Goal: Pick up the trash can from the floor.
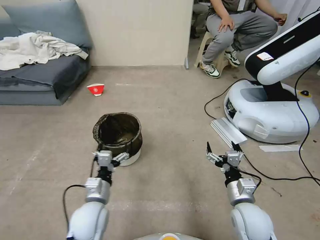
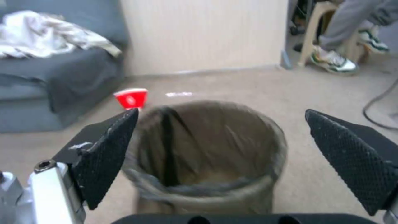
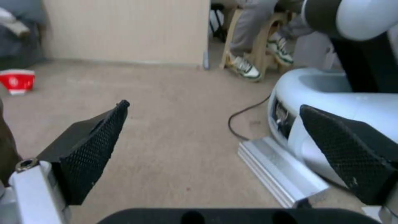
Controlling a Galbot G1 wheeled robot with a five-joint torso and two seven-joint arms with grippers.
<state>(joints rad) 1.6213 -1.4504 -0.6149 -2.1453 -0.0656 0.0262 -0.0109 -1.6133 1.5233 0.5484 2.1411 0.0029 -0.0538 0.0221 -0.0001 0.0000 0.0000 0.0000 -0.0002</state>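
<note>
The trash can (image 1: pixel 117 132) stands upright on the floor (image 1: pixel 173 103) to my front left, a white bin with a dark crinkled bag folded over its rim. My left gripper (image 1: pixel 111 155) is open at the can's near side, level with the rim. In the left wrist view the trash can (image 2: pixel 207 155) sits just beyond the left gripper (image 2: pixel 222 111), whose fingers (image 2: pixel 105 155) spread about as wide as the can. My right gripper (image 1: pixel 221 147) hangs open over bare floor to the right, holding nothing; the right wrist view shows the same gripper (image 3: pixel 214 105) wide open.
A red-and-white paper cup (image 1: pixel 96 89) lies beyond the can near a grey sofa (image 1: pixel 40 76). Another robot's white base (image 1: pixel 270 111), a metal rail (image 1: pixel 227 131) and black cables (image 1: pixel 263 173) crowd the right. A person sits at the back.
</note>
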